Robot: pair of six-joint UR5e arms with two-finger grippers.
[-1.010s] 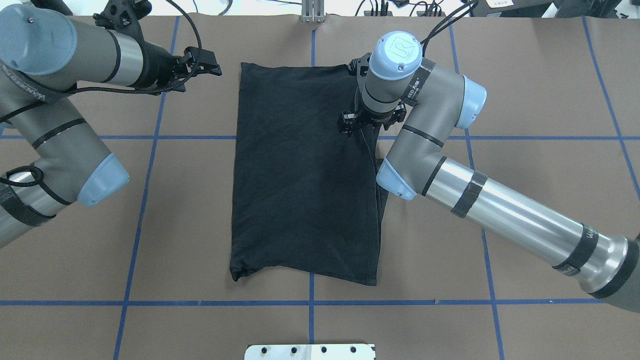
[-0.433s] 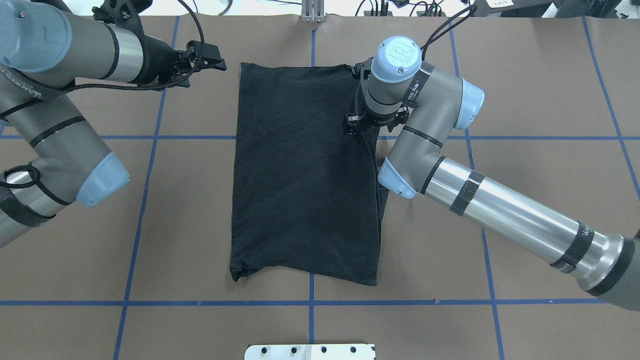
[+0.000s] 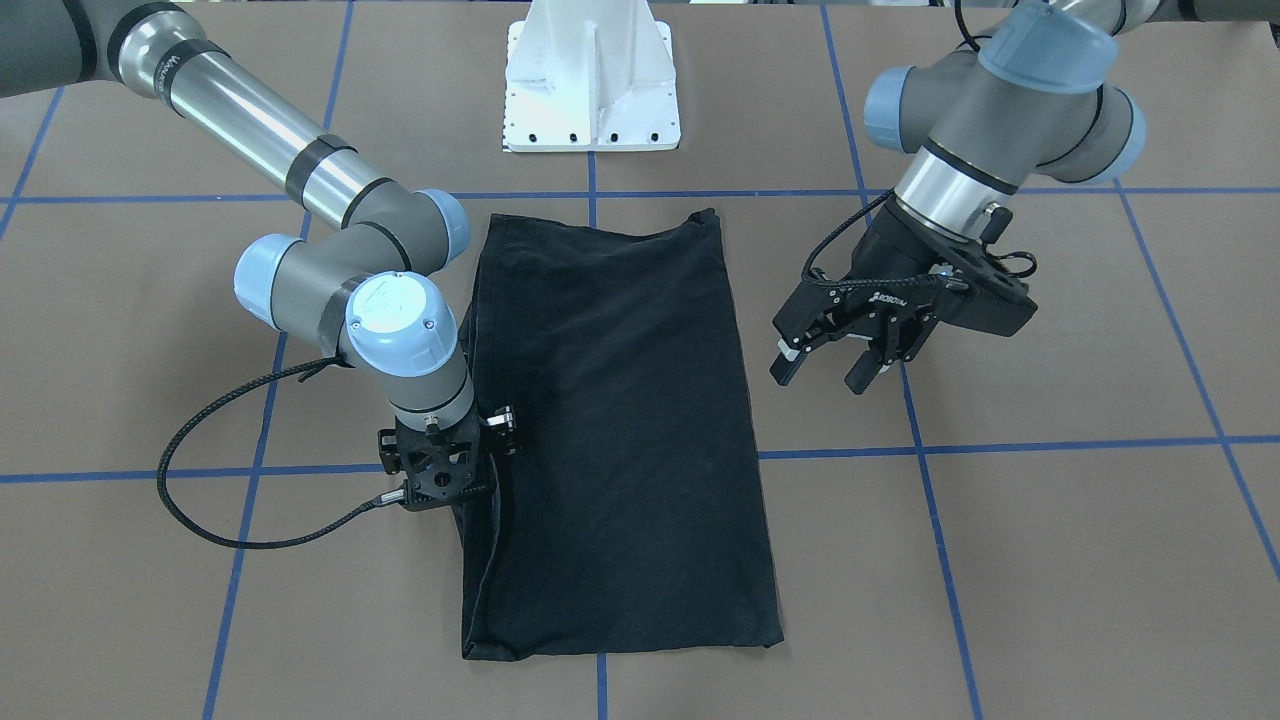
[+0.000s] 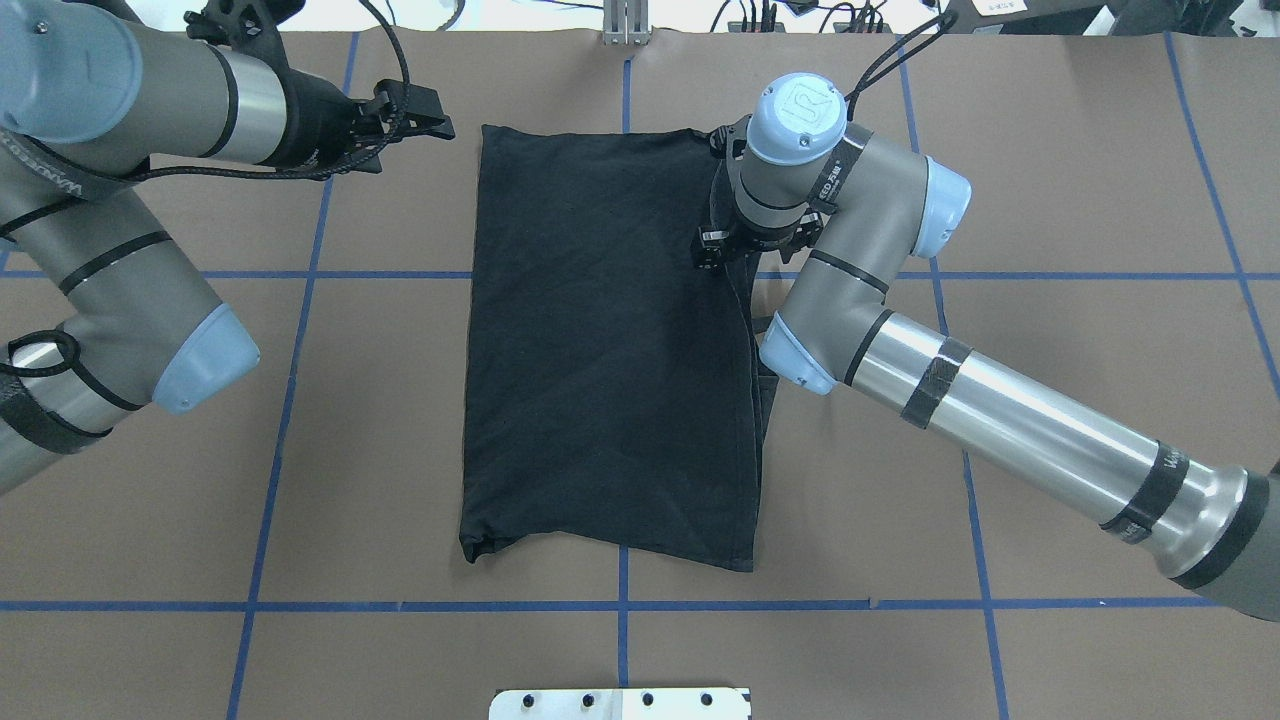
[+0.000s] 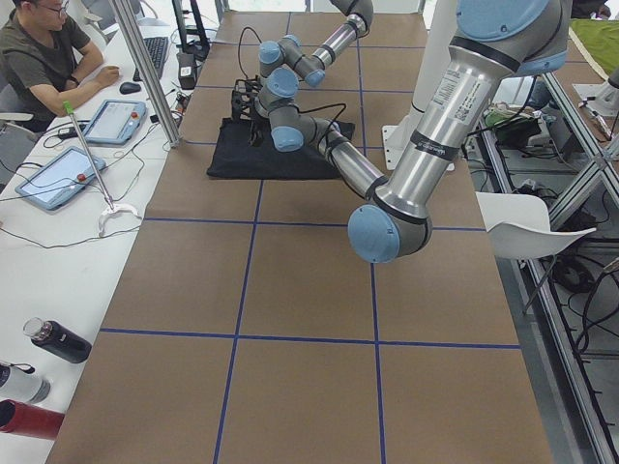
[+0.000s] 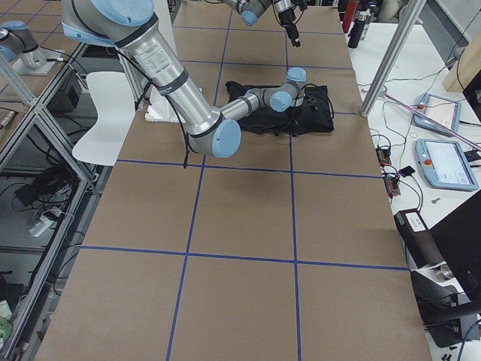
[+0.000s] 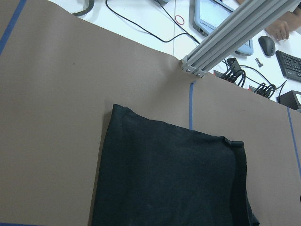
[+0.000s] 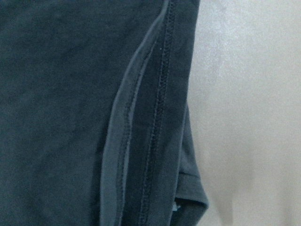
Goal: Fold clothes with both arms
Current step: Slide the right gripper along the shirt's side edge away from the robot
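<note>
Along the right edge of the black cotton T-shirt, which lies folded into a long rectangle mid-table, we see that the right gripper has slid slightly outward over the hem. Its jaws are open and empty. Our left gripper, jaws spread and empty, has edged toward the shirt's far corner. We judge both are lining up for the next fold. Blue tape lines cross the brown paper table, and a seated person works at the white side bench.
</note>
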